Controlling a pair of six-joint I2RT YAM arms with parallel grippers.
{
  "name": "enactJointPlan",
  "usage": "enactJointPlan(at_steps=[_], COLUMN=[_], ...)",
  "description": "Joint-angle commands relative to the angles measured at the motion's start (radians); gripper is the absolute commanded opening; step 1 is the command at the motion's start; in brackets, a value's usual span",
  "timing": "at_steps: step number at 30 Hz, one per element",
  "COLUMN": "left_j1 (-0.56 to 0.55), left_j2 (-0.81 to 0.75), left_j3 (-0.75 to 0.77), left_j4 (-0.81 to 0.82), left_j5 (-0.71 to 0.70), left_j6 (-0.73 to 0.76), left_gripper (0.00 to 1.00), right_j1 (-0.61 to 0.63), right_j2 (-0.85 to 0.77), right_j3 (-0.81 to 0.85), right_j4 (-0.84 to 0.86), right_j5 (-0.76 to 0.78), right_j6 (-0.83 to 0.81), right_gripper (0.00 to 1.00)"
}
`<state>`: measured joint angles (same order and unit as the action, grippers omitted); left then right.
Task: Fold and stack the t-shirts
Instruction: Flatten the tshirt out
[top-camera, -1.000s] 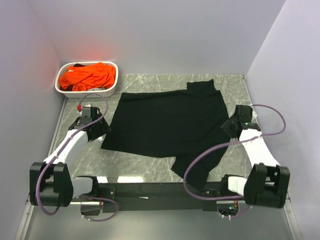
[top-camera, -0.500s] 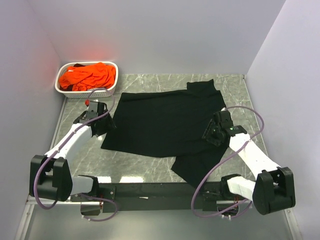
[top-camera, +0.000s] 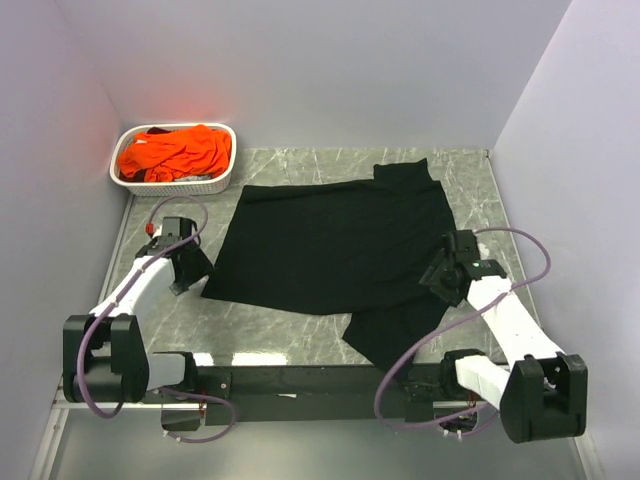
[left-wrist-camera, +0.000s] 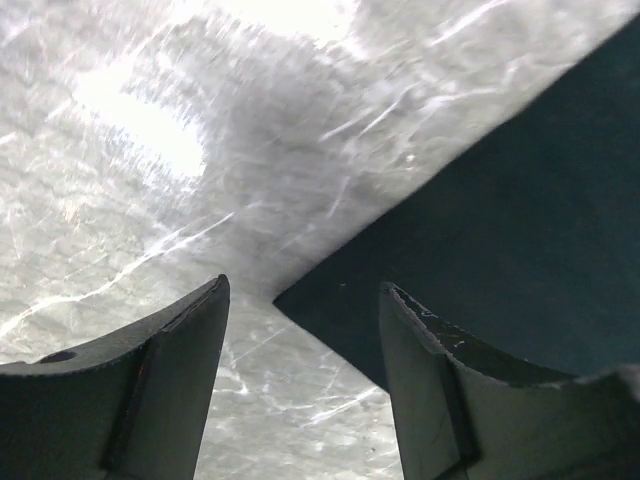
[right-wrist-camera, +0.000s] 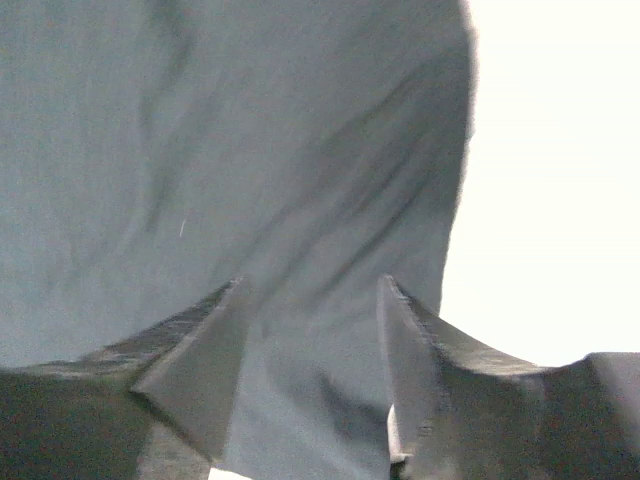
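Black t-shirt (top-camera: 335, 245) lay flat on table (top-camera: 290, 325), orange t-shirts (top-camera: 175, 152) in basket (top-camera: 200, 186). Left gripper (left-wrist-camera: 303, 287) spread, straddling hem corner. Right gripper (right-wrist-camera: 311, 283) spread over right-side edge. Best bet: drop lower, pinch both edges, lift evenly.

No readable text shows in any view. No label, brand, number or sign can be made out anywhere.
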<state>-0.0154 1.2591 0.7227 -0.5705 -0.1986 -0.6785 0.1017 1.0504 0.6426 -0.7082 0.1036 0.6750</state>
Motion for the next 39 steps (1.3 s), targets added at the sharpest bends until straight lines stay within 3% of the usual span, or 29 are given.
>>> enactJointPlan(at_steps=[1,2,6,17,20,26,32,39], left_j1=[0.043,0.049,0.060,0.063,0.063,0.063,0.057,-0.087], left_j2=[0.006,0.022,0.046,0.034,0.026,-0.003,-0.058,-0.037], left_j3=[-0.012,-0.012,0.000,0.011,0.009,-0.008,-0.029,-0.022], left_j4=[0.032,0.038,0.046,0.041,0.038,0.029,0.000,-0.046], left_j5=[0.025,0.034,0.027,-0.004,0.001,0.031,0.094,0.074], left_j6=[-0.006,-0.001,0.014,0.020,0.020,0.016,0.008,-0.041], left_gripper=[0.67,0.67,0.67,0.70,0.76,0.80,0.86,0.84], right_j1=[-0.117,-0.138,-0.166,-0.194,-0.200,-0.212,-0.209,-0.166], right_j2=[0.020,0.028,0.143,0.491,0.574,0.695,0.572,0.272], right_j3=[-0.023,-0.035,-0.002,0.189,0.262,0.428,0.473,0.248], right_j4=[0.093,0.122,0.214,0.312,0.319,0.285,0.167,0.093], right_j5=[-0.005,-0.016,-0.007,0.007,0.004,0.016,0.010,0.019], right_j6=[-0.012,-0.020,-0.049,-0.074,-0.087,-0.118,-0.098,-0.088], right_gripper=[0.58,0.51,0.48,0.47,0.47,0.48,0.60,0.79])
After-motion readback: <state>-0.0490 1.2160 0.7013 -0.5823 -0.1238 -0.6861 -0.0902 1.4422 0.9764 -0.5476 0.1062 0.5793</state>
